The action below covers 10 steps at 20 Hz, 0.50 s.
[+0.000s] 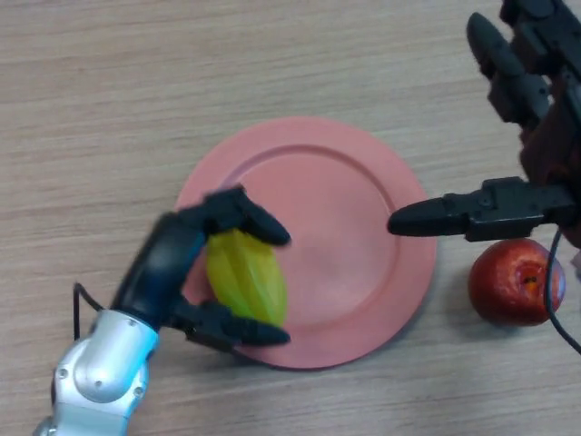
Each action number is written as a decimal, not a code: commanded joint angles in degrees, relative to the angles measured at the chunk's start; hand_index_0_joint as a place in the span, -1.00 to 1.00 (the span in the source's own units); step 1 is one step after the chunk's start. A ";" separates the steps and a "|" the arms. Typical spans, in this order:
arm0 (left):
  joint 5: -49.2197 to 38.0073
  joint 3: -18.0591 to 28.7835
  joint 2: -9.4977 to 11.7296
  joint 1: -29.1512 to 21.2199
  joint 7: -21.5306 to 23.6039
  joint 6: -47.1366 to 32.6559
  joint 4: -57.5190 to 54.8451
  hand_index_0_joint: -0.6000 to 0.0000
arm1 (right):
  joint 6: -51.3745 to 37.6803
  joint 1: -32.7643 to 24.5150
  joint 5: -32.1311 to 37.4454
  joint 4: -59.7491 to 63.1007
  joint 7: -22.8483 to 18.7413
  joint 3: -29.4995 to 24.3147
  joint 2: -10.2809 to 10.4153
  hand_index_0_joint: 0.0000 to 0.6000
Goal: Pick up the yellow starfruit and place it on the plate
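L hand [172, 263]: arm enters lower left, wrist angled up-right, fingers and thumb curled in a grasp. R hand [536, 136]: upper right, fingers straight, thumb extended toward left.

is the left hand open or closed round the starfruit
Closed: the left hand has its fingers and thumb curled round the yellow starfruit, over the pink plate.

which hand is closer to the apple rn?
Right. The right hand hovers open just above the red apple; the left hand grips the starfruit across the plate.
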 commanded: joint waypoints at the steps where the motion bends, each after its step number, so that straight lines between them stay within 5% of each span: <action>1: 1.28 0.53 0.19 -3.56 -0.68 -3.48 -2.65 -1.00 | -5.34 -1.23 2.16 -4.39 -1.11 -3.64 -1.84 -1.00; 4: 3.73 -1.19 0.06 -6.10 2.19 -5.34 1.77 -1.00 | -4.83 -0.50 2.12 -5.08 -0.99 -4.76 -2.73 -1.00; 5: 4.00 -1.25 0.06 -6.38 2.57 -5.62 2.21 -0.83 | -4.96 -0.34 2.16 -5.08 -0.94 -4.81 -2.71 -1.00; 8: 3.77 -1.24 0.05 -7.51 6.36 -6.56 3.40 0.50 | -5.60 0.27 1.62 -5.02 -0.56 -4.91 -2.72 -1.00; 10: 4.32 -0.93 0.05 -8.30 9.24 -5.73 2.27 1.00 | -7.20 1.26 1.52 -4.89 -0.11 -5.30 -2.69 -1.00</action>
